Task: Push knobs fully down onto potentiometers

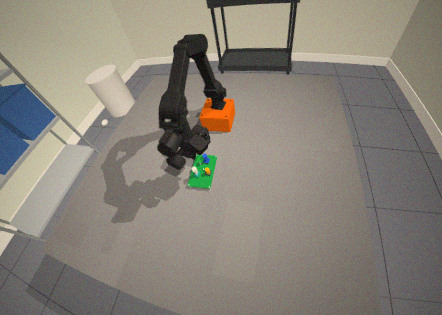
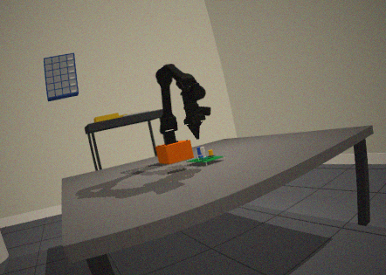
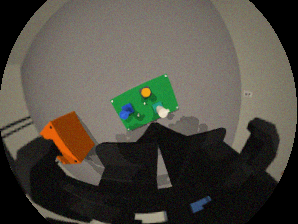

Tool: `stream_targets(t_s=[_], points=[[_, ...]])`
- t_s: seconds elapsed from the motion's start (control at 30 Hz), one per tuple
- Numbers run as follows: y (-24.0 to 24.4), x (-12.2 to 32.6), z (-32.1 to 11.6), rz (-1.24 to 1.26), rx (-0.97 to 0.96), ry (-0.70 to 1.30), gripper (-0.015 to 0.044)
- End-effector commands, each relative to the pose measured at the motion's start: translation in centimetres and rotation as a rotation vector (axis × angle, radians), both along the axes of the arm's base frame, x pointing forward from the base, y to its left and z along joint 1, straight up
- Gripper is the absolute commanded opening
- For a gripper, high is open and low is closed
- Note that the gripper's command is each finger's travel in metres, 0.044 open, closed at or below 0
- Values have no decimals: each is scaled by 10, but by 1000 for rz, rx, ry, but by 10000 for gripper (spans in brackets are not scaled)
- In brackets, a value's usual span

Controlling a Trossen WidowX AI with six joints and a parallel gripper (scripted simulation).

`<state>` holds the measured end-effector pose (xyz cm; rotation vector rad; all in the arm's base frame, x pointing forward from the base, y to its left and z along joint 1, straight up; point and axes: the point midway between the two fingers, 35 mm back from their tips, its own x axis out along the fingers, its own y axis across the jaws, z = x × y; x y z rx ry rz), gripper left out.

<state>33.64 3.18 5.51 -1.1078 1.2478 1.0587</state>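
Observation:
The green circuit board stands on short legs on the table. A blue part rises near one edge, and a white knob-like part stands over a teal base. An orange round part looks lower than those two in the exterior view. How far each knob is down its shaft is too small to tell. My gripper is shut and empty. Its tips hang above the board's level, near the board's edge in the wrist view, touching nothing.
An orange box sits at the foot of the arm, close to the board's blue-part end. A dark cart stands behind the table. A shelf with blue bins and a white cylinder are at the left.

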Motion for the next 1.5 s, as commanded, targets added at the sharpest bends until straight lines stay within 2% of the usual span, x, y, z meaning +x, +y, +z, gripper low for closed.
stream_targets(t_s=[0.0,0.5,1.47], points=[[0,6,3,141,-4,4,0],[1,24,11,631,-20,14,0],[1,25,-30,636,-20,14,0]])
